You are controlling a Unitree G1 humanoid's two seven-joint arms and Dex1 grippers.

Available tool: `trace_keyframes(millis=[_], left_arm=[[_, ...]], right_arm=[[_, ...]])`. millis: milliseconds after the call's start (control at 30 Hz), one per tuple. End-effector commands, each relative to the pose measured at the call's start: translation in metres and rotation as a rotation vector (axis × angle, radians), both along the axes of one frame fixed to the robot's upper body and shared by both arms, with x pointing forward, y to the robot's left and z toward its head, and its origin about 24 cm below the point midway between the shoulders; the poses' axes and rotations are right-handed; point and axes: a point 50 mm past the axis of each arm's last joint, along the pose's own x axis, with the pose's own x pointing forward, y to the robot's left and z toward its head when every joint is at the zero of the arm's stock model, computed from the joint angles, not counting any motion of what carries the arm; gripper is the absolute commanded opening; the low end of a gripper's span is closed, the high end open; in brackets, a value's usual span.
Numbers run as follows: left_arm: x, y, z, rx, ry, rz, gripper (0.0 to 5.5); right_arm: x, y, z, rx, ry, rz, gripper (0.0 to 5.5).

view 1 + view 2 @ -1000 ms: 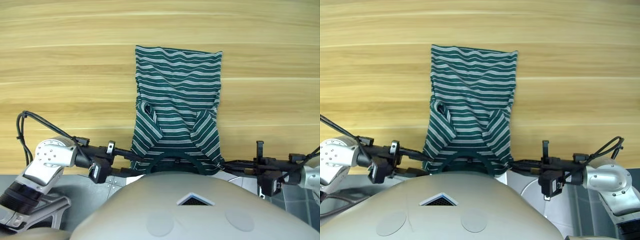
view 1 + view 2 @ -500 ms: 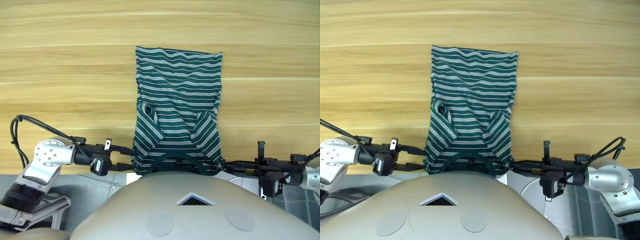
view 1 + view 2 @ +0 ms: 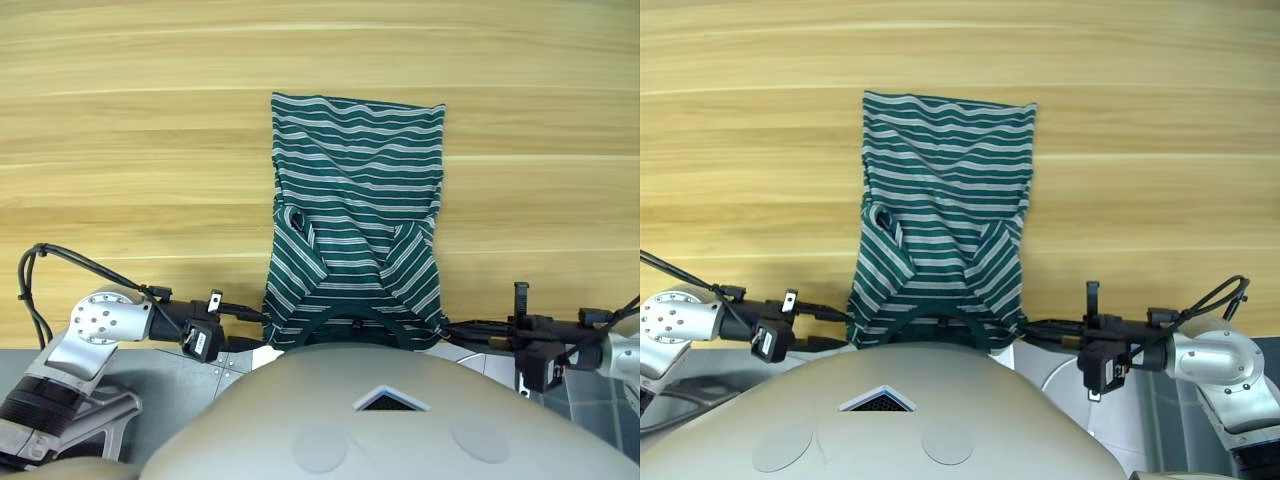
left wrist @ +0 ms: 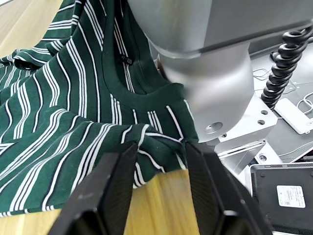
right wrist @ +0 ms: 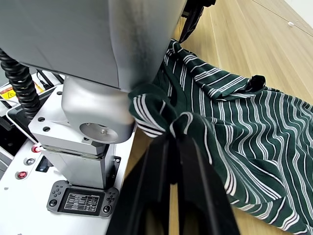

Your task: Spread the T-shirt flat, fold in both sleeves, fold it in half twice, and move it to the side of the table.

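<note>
One shirt (image 3: 355,200) flat on table (image 3: 120,120); left gripper (image 4: 159,147) spread at near corner, right gripper (image 5: 176,138) pinching other corner.

Silver screw-dotted wrist housings (image 3: 100,318) carry black cables (image 4: 287,56), a black left tool (image 4: 161,149) and right tool (image 5: 175,142).

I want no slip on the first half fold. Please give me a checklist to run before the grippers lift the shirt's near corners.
1. Both sleeves folded in: ok.
2. The right gripper shut on its shirt corner: ok.
3. The left gripper shut on its corner: not ok; open, cloth between its fingers.
4. Far hem straight on the table: ok.
5. Cloth smooth: not ok, creases in the middle.
</note>
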Motion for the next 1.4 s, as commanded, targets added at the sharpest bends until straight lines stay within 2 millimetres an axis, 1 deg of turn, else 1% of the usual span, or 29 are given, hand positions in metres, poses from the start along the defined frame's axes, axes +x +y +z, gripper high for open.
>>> trace_keyframes(millis=[33, 100, 267, 467, 633, 833, 933, 1100, 1300, 1400], left_arm=[[0.006, 0.002, -0.006, 0.047, -0.044, 0.008, 1.85], [0.007, -0.001, -0.013, 0.064, -0.055, 0.008, 1.85], [0.002, -0.007, -0.02, 0.067, -0.05, -0.023, 1.85], [-0.006, -0.012, -0.019, 0.037, -0.015, -0.074, 1.85], [-0.004, -0.011, -0.018, 0.027, -0.017, -0.084, 0.9], [0.003, -0.012, -0.02, 0.019, -0.044, -0.06, 0.06], [0.004, -0.014, -0.02, 0.008, -0.049, -0.055, 0.01], [-0.002, -0.018, -0.005, -0.096, -0.01, -0.075, 0.01], [-0.011, -0.014, 0.01, -0.157, 0.048, -0.118, 0.01], [-0.01, -0.015, 0.018, -0.211, 0.057, -0.101, 0.01]], right_arm=[[0.001, -0.001, -0.001, -0.013, 0.005, -0.001, 0.01], [0.001, 0.0, -0.001, -0.012, 0.006, 0.0, 0.01], [0.001, 0.0, 0.0, -0.011, 0.006, 0.0, 0.01], [0.001, 0.0, 0.0, -0.012, 0.006, -0.004, 0.01], [0.003, 0.001, -0.001, -0.014, 0.004, -0.006, 0.0], [0.003, 0.002, -0.002, -0.014, 0.005, -0.003, 0.0], [0.003, 0.002, -0.002, -0.013, 0.006, -0.004, 0.0], [0.003, 0.002, -0.004, -0.014, 0.01, -0.005, 0.0], [0.001, -0.002, -0.002, -0.017, 0.017, 0.003, 0.0], [-0.002, -0.003, -0.002, -0.013, 0.026, 0.014, 0.0]])
